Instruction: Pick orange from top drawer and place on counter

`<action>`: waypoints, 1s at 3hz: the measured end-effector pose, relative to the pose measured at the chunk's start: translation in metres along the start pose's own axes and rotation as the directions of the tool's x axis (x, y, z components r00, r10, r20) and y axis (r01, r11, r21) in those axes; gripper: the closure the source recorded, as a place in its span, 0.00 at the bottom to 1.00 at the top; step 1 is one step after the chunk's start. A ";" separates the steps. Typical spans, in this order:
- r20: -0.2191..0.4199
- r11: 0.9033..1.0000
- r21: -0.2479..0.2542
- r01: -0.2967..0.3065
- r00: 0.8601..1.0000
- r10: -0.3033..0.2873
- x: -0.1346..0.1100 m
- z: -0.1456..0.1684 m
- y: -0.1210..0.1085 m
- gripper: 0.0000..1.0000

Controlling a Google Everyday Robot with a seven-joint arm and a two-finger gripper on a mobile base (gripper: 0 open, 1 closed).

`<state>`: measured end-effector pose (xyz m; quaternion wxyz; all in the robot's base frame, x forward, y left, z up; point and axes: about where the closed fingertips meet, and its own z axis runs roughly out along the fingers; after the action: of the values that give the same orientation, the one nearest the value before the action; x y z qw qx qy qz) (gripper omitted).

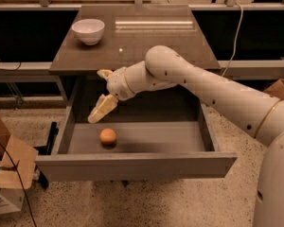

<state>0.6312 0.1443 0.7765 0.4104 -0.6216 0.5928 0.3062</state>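
Orange: the orange (108, 136) is sitting alone on the grey floor of the top drawer (132, 167), left of centre and close to the front panel, touching neither side wall.

Top drawer: it is standing pulled well out from the cabinet, its inside lying open to view from above.

Gripper: the gripper (97, 96) is hanging over the drawer's rear left part, above the orange and a little left of it, not touching the fruit. Its two pale fingers are spread apart and are holding nothing; the lower finger (100, 110) is pointing down-left toward the drawer's left wall.

Arm: the white arm (203, 86) is reaching in from the right, crossing over the back right part of the drawer and overlapping the counter's front edge.

Counter: the counter (156, 46) is reflecting a light strip (154, 24); a white bowl (88, 30) is standing at its far left corner, well apart from the gripper.

Surroundings: an opened cardboard box (7, 174) is sitting on the speckled floor (146, 205) left of the drawer, and a cable (234, 32) is hanging at right.
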 end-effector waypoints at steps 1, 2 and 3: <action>-0.023 1.000 -0.019 -0.019 1.000 0.018 0.014 0.008 0.006 0.00; -0.031 0.997 -0.045 -0.062 0.998 0.060 0.040 0.019 0.018 0.00; -0.038 0.993 -0.054 -0.103 0.994 0.101 0.071 0.029 0.026 0.00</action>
<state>0.6166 0.1360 0.6976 0.3660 -0.6073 0.6221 0.3322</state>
